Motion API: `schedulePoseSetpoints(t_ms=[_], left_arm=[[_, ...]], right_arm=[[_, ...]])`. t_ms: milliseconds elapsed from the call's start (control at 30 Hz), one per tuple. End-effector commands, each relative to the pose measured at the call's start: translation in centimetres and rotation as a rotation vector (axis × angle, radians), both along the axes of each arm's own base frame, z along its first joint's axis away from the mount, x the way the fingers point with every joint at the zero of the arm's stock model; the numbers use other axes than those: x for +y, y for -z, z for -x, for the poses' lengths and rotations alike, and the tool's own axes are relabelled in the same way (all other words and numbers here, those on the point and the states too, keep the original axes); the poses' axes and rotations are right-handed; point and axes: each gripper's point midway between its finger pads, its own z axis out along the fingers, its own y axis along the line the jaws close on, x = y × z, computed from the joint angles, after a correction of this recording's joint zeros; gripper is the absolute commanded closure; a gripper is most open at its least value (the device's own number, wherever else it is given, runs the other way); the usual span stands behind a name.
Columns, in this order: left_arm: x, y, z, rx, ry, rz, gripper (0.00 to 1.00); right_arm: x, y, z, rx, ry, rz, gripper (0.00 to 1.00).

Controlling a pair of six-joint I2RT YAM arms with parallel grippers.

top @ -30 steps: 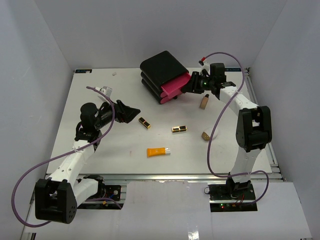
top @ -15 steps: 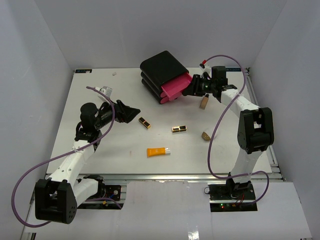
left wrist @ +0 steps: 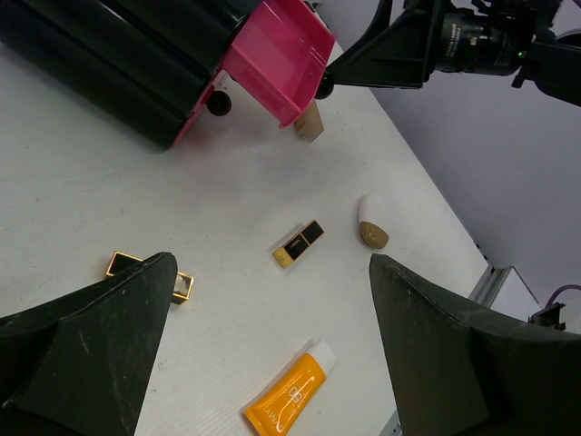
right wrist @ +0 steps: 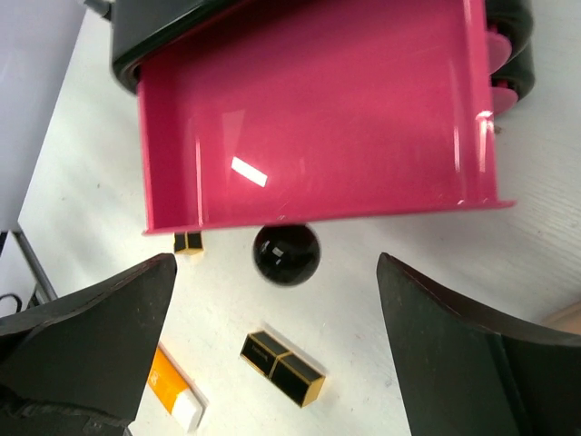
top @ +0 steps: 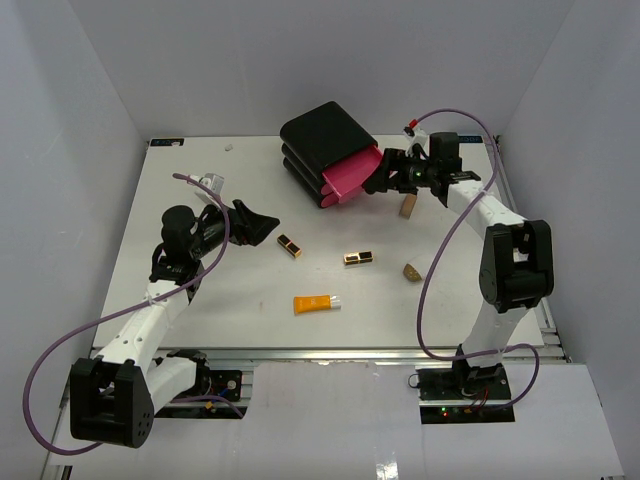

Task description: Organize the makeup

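Note:
The makeup lies loose on the white table: two black-and-gold lipsticks, an orange tube, a tan bottle and an egg-shaped piece. The top pink drawer of the black box stands pulled out and empty. My right gripper is open in front of that drawer. Its black knob sits between the fingers with a gap on each side. My left gripper hovers open left of the nearer lipstick, holding nothing.
The box has two more pink-fronted drawers, shut, under the open one. The tan bottle stands just beside the open drawer's corner. White walls close in the table at the back and on both sides.
My right gripper has opened off the drawer's knob and drawn back slightly to the right. The drawer stays pulled out. The left arm has not moved.

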Motion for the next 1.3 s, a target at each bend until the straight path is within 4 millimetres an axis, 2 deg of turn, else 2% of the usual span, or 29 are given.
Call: schedulePoseSetpoints(t_ms=[0,200,267,333,433,533,600,767,867,1033,1167,1267], left_arm=[[0.7,-2.2,-0.6,-0.053,-0.052,-0.011,0.02],[1.7,-1.3,-1.7,-0.005,-0.121,-0.039,0.02],[2.2,-0.5,-2.4,0.033,-0.161,-0.059,0.02],[2.9,1.1,-3.1,0.104,-0.202,-0.091,0.02],[5.0,3.4,-4.5,0.208,-0.310,-0.160,0.02],[8.5,5.0,-6.1,0.274,-0.471,-0.244,0.06],[10.5,5.6,-7.3,0.301,-0.561,-0.284,0.08],[13.7,7.9,-10.1,0.326,-0.699,-0.412,0.08],[15.5,10.4,-12.1,0.323,-0.763,-0.505,0.06],[16.9,13.2,-15.0,0.304,-0.780,-0.591,0.07],[17.2,12.5,-17.5,0.183,-0.798,-0.597,0.08],[17.3,12.1,-18.7,0.112,-0.802,-0.604,0.09]], right_arm=[[-0.6,-3.0,2.1,-0.117,-0.104,-0.024,0.02],[-1.3,-3.6,6.5,-0.232,-0.273,-0.024,0.03],[-1.2,-3.7,8.4,-0.274,-0.353,-0.013,0.03],[-1.1,-3.9,10.5,-0.316,-0.440,-0.014,0.02],[-1.2,-3.8,13.9,-0.414,-0.545,-0.012,0.02],[-2.5,-3.9,15.5,-0.521,-0.546,0.036,0.02],[-3.3,-4.1,15.6,-0.560,-0.529,0.053,0.02],[-4.0,-4.4,16.4,-0.587,-0.524,0.012,0.01],[-3.9,-4.5,16.6,-0.586,-0.529,0.002,0.01],[-4.1,-4.7,16.9,-0.602,-0.530,0.002,0.01],[-4.0,-5.0,17.0,-0.608,-0.535,-0.003,0.01],[-4.9,-5.1,16.6,-0.610,-0.508,0.002,0.01]])
